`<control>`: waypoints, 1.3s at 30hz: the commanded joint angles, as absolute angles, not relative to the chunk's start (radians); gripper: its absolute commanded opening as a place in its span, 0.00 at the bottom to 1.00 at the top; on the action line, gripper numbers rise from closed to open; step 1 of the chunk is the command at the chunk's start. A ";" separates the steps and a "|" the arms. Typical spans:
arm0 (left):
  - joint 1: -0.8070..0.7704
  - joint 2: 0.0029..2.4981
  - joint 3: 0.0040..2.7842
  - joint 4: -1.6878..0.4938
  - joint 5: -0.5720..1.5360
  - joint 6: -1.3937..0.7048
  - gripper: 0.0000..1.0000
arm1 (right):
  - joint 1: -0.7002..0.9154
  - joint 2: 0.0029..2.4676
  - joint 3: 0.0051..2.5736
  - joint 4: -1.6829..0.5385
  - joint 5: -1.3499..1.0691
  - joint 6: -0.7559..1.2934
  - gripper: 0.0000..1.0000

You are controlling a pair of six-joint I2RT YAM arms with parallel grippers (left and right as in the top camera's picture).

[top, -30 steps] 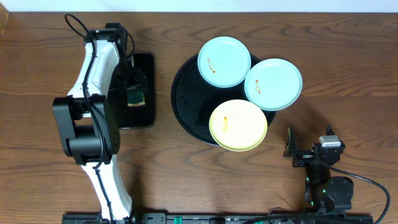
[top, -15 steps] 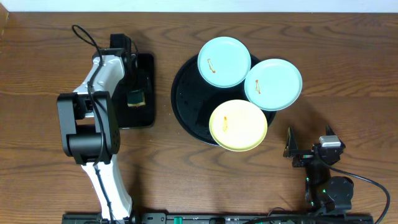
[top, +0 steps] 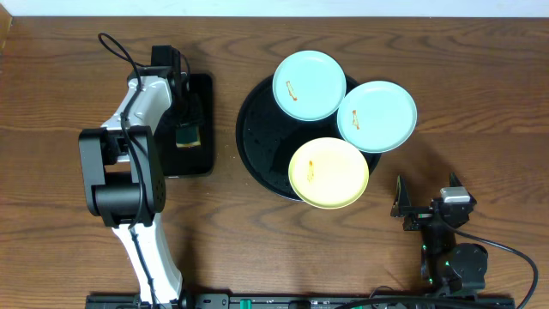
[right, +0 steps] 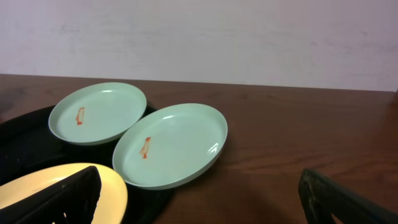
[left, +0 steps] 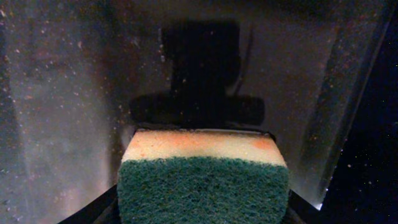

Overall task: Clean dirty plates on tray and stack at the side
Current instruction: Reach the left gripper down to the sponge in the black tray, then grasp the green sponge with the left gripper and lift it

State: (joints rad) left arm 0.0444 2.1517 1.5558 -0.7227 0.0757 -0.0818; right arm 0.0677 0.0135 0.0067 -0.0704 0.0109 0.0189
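Note:
Three dirty plates sit on the round black tray point(top: 260, 137): a pale blue one point(top: 309, 84) at the back, a second pale blue one point(top: 377, 116) overhanging the right rim, and a pale yellow one point(top: 328, 172) at the front. Each has a small orange smear. My left gripper point(top: 187, 130) is down in the small rectangular black tray point(top: 203, 94), closing on a green and yellow sponge point(left: 203, 183). My right gripper point(top: 426, 190) is open and empty, raised at the front right, apart from the plates. Its wrist view shows both blue plates point(right: 99, 112) point(right: 174, 146) and the yellow plate's edge point(right: 37, 183).
Bare wooden table point(top: 480, 77) lies to the right of the round tray and along the front. The left arm's body point(top: 120, 172) stands left of the rectangular tray. A pale wall point(right: 199, 37) runs behind the table's far edge.
The left arm's upper link swung a little to the right over the rectangular tray, then held still. The sponge, the plates and the right arm have not moved.

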 commanded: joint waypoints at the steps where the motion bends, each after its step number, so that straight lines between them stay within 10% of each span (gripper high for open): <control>1: 0.049 2.157 1.552 -0.745 0.077 -0.087 0.60 | 0.059 0.010 0.006 -0.075 0.007 0.033 0.99; 10: 0.056 2.146 1.567 -0.743 0.062 -0.083 0.45 | 0.059 0.010 0.006 -0.075 0.007 0.033 0.99; 13: 0.073 2.075 1.597 -0.746 0.060 -0.060 0.08 | 0.059 0.010 0.006 -0.075 0.007 0.033 0.99; 39: 0.076 1.542 1.553 -0.806 -0.098 -0.124 0.07 | 0.059 0.010 0.006 -0.075 0.007 0.033 0.99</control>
